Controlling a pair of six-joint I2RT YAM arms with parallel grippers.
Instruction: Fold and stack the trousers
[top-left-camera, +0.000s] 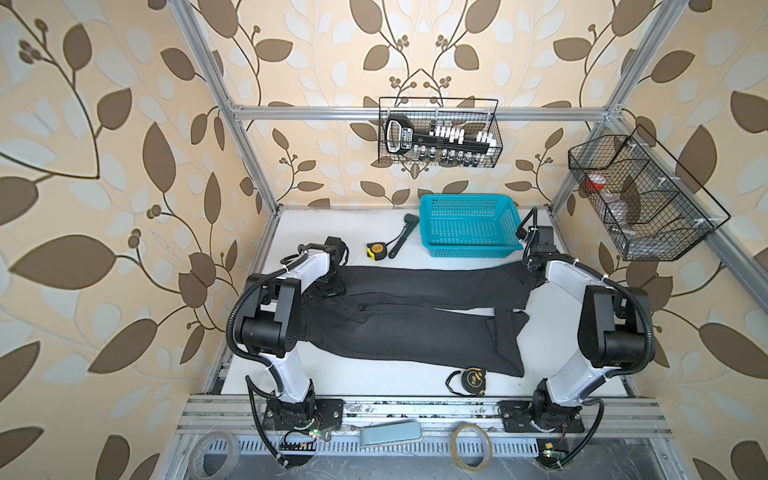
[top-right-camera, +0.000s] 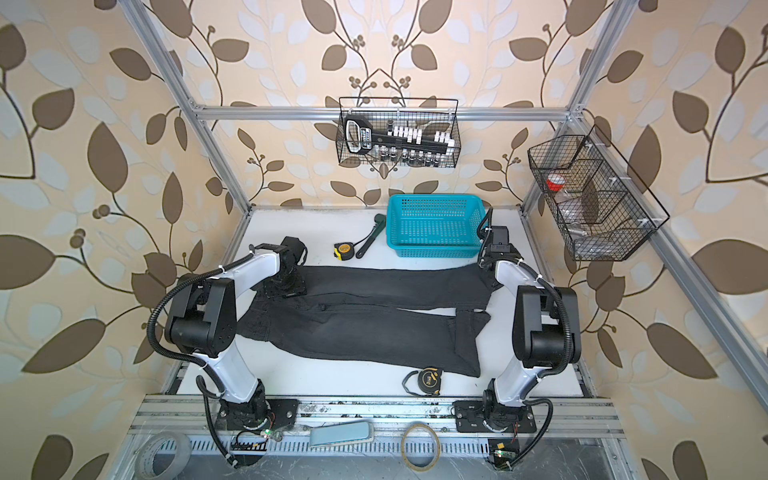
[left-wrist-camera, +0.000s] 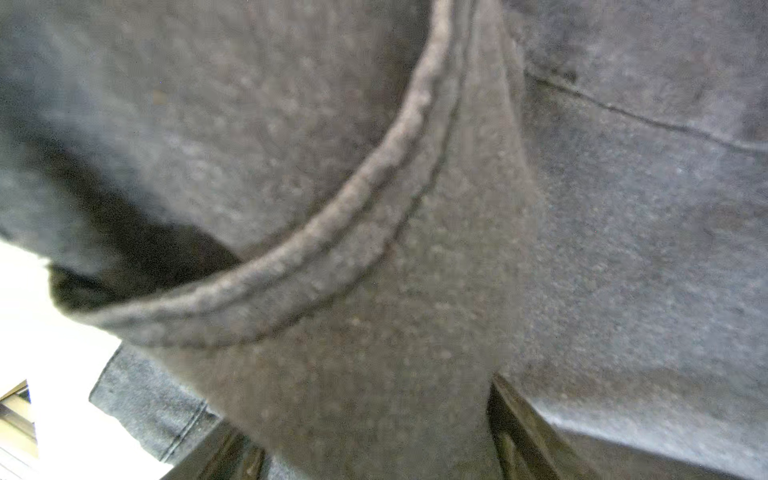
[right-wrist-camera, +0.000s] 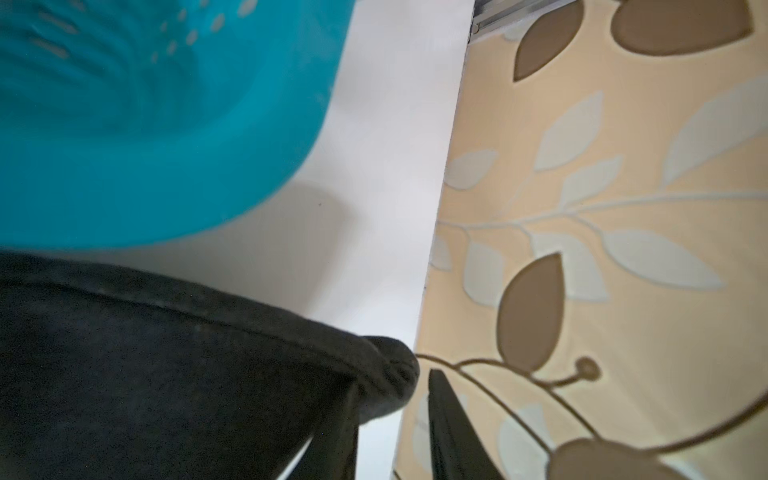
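Nearest the desk (top-left-camera: 374, 384) edge, a black tape (top-left-camera: 471, 379) sits just beside the near leg and could get dragged along. Trousers (top-left-camera: 415, 328) lie flat across the middle, waist to the left. Left fingers (left-wrist-camera: 515, 428) stand wide over the waist corner. Right fingers (right-wrist-camera: 449, 424) are slightly parted round the far hem, so a lift now would likely drop it. Behind, yellow tape (top-left-camera: 376, 250), wrench (top-left-camera: 401, 241) and basket (top-left-camera: 473, 250) crowd the far leg.

You have the trousers (left-wrist-camera: 602, 249) right up against the left gripper (left-wrist-camera: 365, 419), their dark cloth filling nearly everything. A thick curved seam (left-wrist-camera: 332, 249) arcs just ahead of the fingers (left-wrist-camera: 515, 432), which stand apart with cloth bulging between them. A bare patch of white table (left-wrist-camera: 62, 353) shows beside the hand.
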